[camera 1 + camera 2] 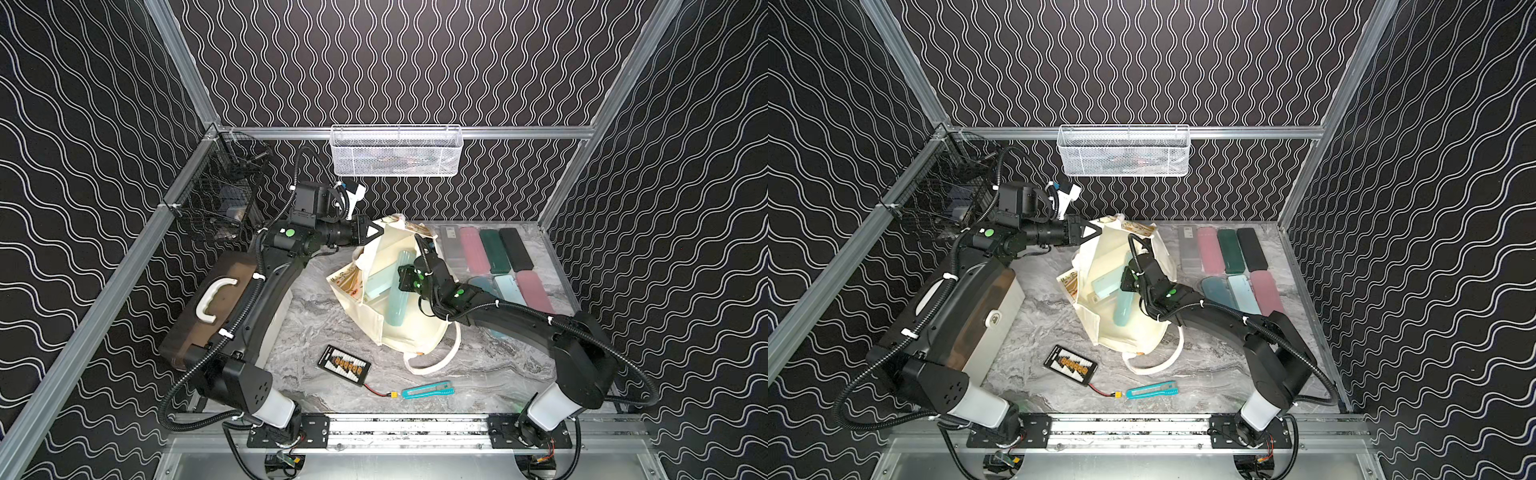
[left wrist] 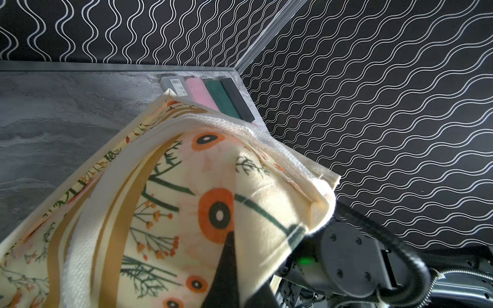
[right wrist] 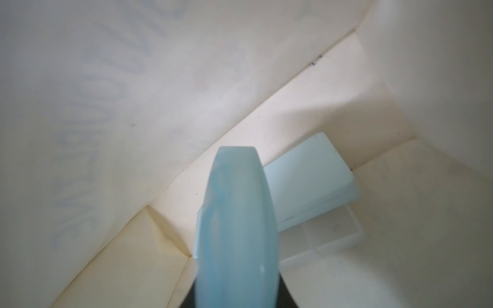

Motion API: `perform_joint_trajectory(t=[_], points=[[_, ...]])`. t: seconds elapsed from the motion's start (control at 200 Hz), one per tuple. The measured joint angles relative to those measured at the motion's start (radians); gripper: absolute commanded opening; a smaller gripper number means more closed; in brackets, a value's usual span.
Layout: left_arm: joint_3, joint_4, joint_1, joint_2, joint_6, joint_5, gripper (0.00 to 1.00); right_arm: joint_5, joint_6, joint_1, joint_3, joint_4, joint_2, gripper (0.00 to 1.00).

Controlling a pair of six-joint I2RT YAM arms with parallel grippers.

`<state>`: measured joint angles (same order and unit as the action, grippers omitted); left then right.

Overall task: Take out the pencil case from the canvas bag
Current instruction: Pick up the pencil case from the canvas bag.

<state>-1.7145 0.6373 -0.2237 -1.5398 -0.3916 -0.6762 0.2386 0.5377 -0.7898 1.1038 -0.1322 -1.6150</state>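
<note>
The cream canvas bag (image 1: 415, 328) (image 1: 1133, 332) stands open mid-table, its printed face filling the left wrist view (image 2: 186, 173). My left gripper (image 1: 378, 232) (image 1: 1096, 232) (image 2: 240, 256) is shut on the bag's far rim and holds it up. Inside the bag, my right gripper (image 1: 409, 278) (image 1: 1129, 282) (image 3: 234, 298) is shut on a long light blue pencil case (image 1: 397, 299) (image 1: 1123, 309) (image 3: 234, 213). A second, paler blue case (image 1: 376, 284) (image 3: 306, 181) lies on the bag's floor over a clear plastic box (image 3: 320, 240).
Several pencil cases (image 1: 494, 253) lie in rows at the back right. A teal utility knife (image 1: 428, 390) and a black connector board (image 1: 344, 365) lie near the front. A brown case (image 1: 216, 307) sits under the left arm. Mesh baskets (image 1: 397, 151) hang at the back.
</note>
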Motion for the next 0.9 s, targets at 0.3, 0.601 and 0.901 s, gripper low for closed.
perform_joint_trajectory(t=[0.3,0.601,0.901], points=[[-0.081,0.062,-0.001,-0.033,0.0,0.135,0.0,-0.162,-0.247,0.0,-0.051,-0.098,0.101,0.11],[-0.138,0.13,-0.001,-0.064,0.001,0.292,0.0,-0.298,-0.346,0.001,-0.002,-0.088,0.208,0.1],[-0.201,0.213,0.001,-0.091,0.027,0.423,0.0,-0.344,-0.38,0.001,0.099,0.034,0.307,0.08]])
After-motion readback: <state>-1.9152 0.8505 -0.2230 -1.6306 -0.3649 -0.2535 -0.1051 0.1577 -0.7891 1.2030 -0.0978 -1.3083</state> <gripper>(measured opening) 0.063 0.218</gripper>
